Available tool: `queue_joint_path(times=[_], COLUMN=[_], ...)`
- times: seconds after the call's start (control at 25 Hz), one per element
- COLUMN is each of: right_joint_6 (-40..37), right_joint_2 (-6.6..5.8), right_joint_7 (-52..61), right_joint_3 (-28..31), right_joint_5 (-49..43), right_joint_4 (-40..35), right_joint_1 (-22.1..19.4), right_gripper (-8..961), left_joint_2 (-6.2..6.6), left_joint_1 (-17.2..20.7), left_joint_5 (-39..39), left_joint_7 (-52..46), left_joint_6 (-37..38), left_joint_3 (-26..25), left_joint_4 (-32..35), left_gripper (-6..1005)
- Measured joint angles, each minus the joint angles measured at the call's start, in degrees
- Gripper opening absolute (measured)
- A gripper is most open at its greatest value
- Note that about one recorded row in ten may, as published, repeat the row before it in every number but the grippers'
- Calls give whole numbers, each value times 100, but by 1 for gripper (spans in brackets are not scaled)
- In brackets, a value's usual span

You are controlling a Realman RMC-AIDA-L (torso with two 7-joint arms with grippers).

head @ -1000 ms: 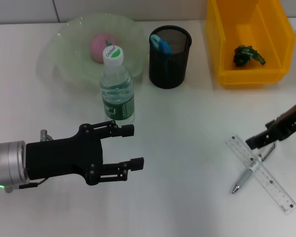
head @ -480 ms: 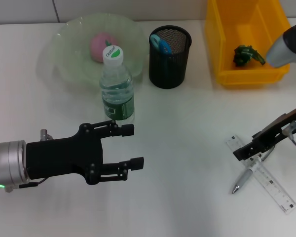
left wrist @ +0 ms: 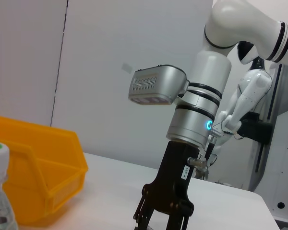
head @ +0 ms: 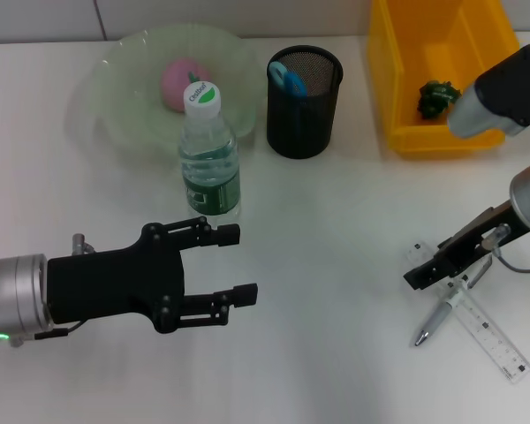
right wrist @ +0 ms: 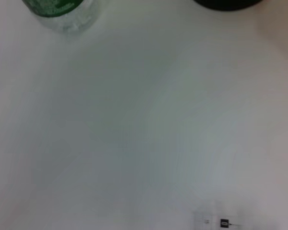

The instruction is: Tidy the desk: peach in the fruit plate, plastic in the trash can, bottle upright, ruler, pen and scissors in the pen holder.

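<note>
- Judging from the layout, most of the tidying was done: the peach [head: 182, 83] lay in the fruit plate [head: 115, 88], a green scrap of plastic [head: 436, 97] sat in the yellow trash can [head: 406, 53], and the water bottle [head: 209, 159] stood upright, cap up, just ahead of the left tool [head: 234, 262].
- Blue scissors handles [head: 289, 79] showed inside the black mesh pen holder [head: 304, 102], so that item appeared finished too.
- What was left, as far as could be seen: the ruler [head: 477, 325] and the pen [head: 442, 313], both on the tabletop.
- The right tool [head: 428, 269] hung low directly over the far end of the ruler, where the pen crossed it; its fingers were spread.
- The ruler's long axis ran diagonally, from beneath the right tool away toward the robot's right and nearer its body.
- The pen lay across the ruler, its tip pointing toward the robot and slightly to its left, its clip end beside the right tool.
- The left tool was released, fingers spread and empty, hovering short of the bottle and well apart from the pen and ruler.
</note>
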Motion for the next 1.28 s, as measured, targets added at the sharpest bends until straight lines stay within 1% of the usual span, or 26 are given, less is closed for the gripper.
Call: queue_joint_path(times=[0.04,0.24,0.36,0.6,0.8,0.84,0.88,0.92,0.96,1.0,1.04,1.08,1.16,1.2,1.28], right_joint_6=[75,170,167,149,98,31,31,-22,-58,-75,-15,-15,204,329,599], right_joint_2=[0,-6,-5,0,1,-1,-1,-7,-22,-39,-47,-47,-53,-51,-51], right_joint_7=[68,100,100,72,21,-119,-119,-248,-412,-656,-1060,-1060,-1725,-2093,-2990], right_joint_3=[-115,-223,-237,-204,-78,229,229,505,822,1314,2005,2005,2815,3086,3370], right_joint_5=[-1,-6,-5,10,73,304,304,542,832,1283,1958,1958,2995,3574,4734], right_joint_4=[75,90,57,11,-287,-470,-470,-558,-640,-692,-671,-671,-369,-72,674], right_joint_1=[18,12,-8,-30,-124,-167,-167,-183,-192,-202,-210,-210,-211,-211,-189], right_gripper=[744,741,574,467,377,377,377,376,376,376,379,382,389,392,399], left_joint_2=[-6,-7,-11,-17,-16,-15,-15,-15,-15,-15,-14,-14,-17,-19,-24], left_joint_1=[6,29,41,71,73,73,72,72,72,71,71,71,71,71,71], left_joint_5=[0,0,0,0,0,0,0,0,0,0,0,0,0,0,-10], left_joint_7=[2,10,11,14,15,15,15,15,15,15,15,15,15,15,15], left_joint_6=[0,1,3,26,38,42,43,43,43,47,47,47,47,47,47], left_joint_3=[0,0,0,0,0,0,0,0,0,0,0,0,0,0,0], left_joint_4=[-4,-4,-4,-4,-4,-4,-4,-4,-4,-4,-4,-3,-4,-4,-4], left_gripper=[769,769,769,769,769,769,769,769,769,769,769,769,769,769,769])
